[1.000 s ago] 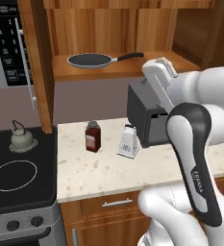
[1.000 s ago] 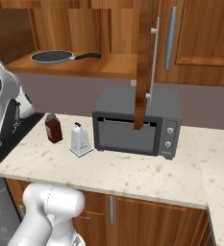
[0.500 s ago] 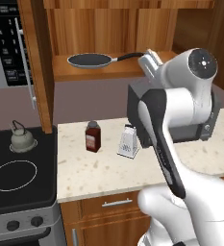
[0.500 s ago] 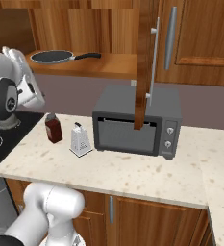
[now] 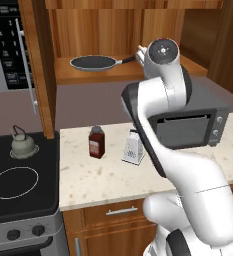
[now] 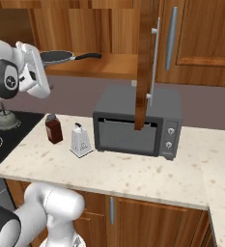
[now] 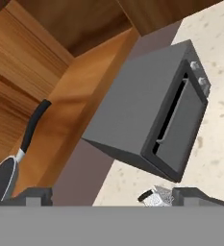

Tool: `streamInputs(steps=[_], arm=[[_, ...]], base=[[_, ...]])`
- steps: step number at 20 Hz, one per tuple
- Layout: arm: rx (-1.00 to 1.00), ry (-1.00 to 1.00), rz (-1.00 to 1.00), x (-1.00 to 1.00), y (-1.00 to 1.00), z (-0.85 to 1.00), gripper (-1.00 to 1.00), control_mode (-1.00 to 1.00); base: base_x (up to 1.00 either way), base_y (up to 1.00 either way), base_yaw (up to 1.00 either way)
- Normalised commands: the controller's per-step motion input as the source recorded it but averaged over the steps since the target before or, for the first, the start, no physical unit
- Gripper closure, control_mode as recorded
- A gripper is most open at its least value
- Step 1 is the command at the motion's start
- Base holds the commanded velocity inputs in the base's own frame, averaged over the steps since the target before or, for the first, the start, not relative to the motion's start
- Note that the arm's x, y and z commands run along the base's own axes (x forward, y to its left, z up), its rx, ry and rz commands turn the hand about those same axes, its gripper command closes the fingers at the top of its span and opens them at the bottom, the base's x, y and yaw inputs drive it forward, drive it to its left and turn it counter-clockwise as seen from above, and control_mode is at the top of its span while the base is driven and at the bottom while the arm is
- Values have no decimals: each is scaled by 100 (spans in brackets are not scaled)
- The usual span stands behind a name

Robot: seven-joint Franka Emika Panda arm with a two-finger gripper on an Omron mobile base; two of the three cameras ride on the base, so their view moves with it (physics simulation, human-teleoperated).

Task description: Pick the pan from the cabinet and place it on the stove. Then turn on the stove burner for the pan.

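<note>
2 dark fingers of the white arm's gripper [image 7: 106, 194] stand spread wide and hold nothing, their tips rising at the bottom of the hand view while the hand hovers beside the open brown wooden wall cabinet [image 5: 43, 65]. The flat round dark-grey frying pan [image 5: 93, 63] lies on the cabinet's wooden shelf [image 6: 109, 65], its thin black handle [image 7: 34, 125] pointing toward the gripper and apparently not yet touched.

Several things could go wrong from here. The handle is narrow, so a slightly off-line close would likely miss it or pinch it at the tip, letting the pan swing and tip off the shelf. Below stand a boxy grey toaster oven [image 6: 135, 123], a small steel grater [image 5: 133, 148] and a dark red-brown bottle [image 5: 96, 142] on the speckled beige counter [image 5: 103, 185]; a dropped pan would probably strike them. The open cabinet door [image 6: 145, 62] hangs edge-on just beside the carrying path and could catch the arm on the way out.

On the black glass cooktop [image 5: 18, 200], a small grey kettle [image 5: 22, 144] sits behind the large white burner ring [image 5: 14, 182]; a careless set-down might nudge it.
</note>
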Motion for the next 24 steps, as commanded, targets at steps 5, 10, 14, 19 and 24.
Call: streamInputs(steps=[5, 10, 14, 19, 24], arm=[[-13, 3, -20, 61, -1, 0, -100, -100], [-11, 1, -17, 63, -1, 0, -100, -100], [-9, 1, -16, 62, 0, 4, -100, -100], [-6, 0, -13, 56, 0, 11, -100, -100], [-1, 0, -8, 45, 0, 14, -100, -100]], base=[[0, 0, 0], [0, 0, 0], [0, 0, 0], [0, 0, 0], [0, 0, 0]])
